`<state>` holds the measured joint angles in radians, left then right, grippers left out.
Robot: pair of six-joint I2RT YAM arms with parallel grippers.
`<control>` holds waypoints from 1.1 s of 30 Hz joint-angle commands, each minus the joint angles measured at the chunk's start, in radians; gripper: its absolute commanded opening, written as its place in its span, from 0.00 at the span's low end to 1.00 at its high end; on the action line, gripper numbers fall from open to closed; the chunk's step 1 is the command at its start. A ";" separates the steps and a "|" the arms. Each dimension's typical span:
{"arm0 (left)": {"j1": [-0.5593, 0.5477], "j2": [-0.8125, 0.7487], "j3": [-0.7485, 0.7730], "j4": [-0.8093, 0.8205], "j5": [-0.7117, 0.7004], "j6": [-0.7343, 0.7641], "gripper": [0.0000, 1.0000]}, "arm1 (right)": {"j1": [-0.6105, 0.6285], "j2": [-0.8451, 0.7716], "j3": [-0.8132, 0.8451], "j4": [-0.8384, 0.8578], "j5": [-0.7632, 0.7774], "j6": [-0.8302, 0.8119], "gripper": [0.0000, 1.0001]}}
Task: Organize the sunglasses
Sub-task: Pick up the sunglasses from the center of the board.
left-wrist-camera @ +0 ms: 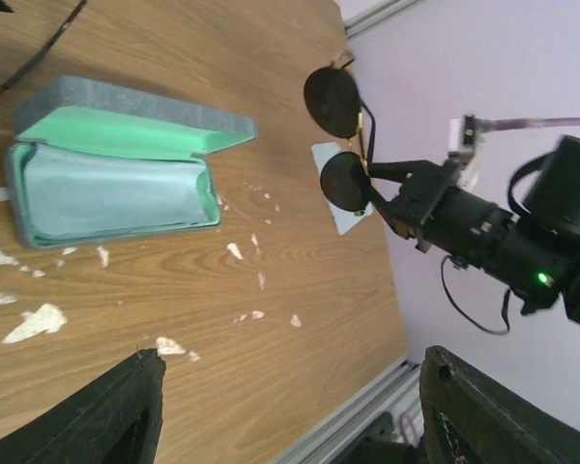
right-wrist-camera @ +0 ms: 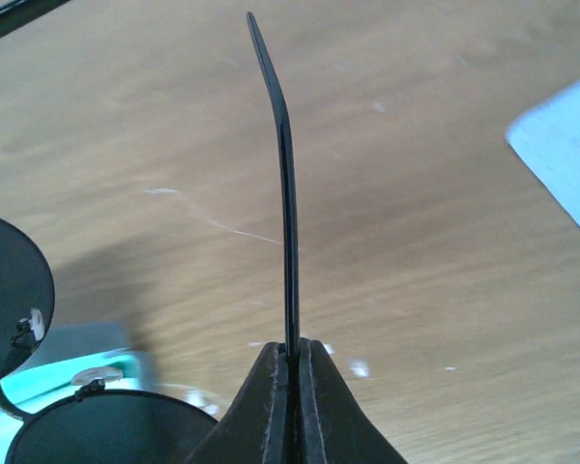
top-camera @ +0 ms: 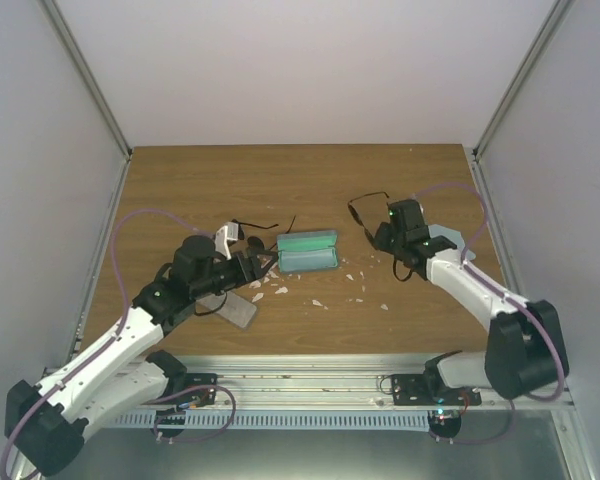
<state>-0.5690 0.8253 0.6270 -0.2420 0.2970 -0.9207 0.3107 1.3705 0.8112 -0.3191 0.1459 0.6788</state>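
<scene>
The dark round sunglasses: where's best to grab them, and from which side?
Probably a temple arm of the sunglasses, near its hinge, from the outer side: it is thin and flat, easy for jaws to pinch, and the lenses stay untouched.

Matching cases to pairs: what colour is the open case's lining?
Mint green lining, grey outer shell; clearest in the left wrist view.

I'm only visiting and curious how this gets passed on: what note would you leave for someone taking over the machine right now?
Left pincer: open, empty, hovering near the open case.
Right pincer: shut on the dark-lens sunglasses by one temple arm, apparently lifted off the table.
Other pair: lies on the table beside the left arm's pincer.
Done: one pair grasped.
Left: neither pair is in a case yet.
</scene>
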 commanded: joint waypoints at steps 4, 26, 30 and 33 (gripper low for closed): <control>-0.030 0.118 0.112 0.186 0.001 -0.085 0.72 | 0.182 -0.123 0.129 -0.131 0.136 0.075 0.01; -0.160 0.412 0.295 0.183 -0.340 -0.214 0.45 | 0.580 0.095 0.365 -0.137 0.421 0.093 0.01; -0.159 0.424 0.303 0.162 -0.396 -0.233 0.34 | 0.589 0.097 0.357 -0.125 0.424 0.077 0.01; -0.158 0.452 0.320 0.141 -0.397 -0.233 0.29 | 0.590 0.098 0.354 -0.121 0.415 0.067 0.01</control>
<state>-0.7242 1.2476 0.9016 -0.1028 -0.0372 -1.1339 0.8890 1.4670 1.1503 -0.4702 0.5190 0.7624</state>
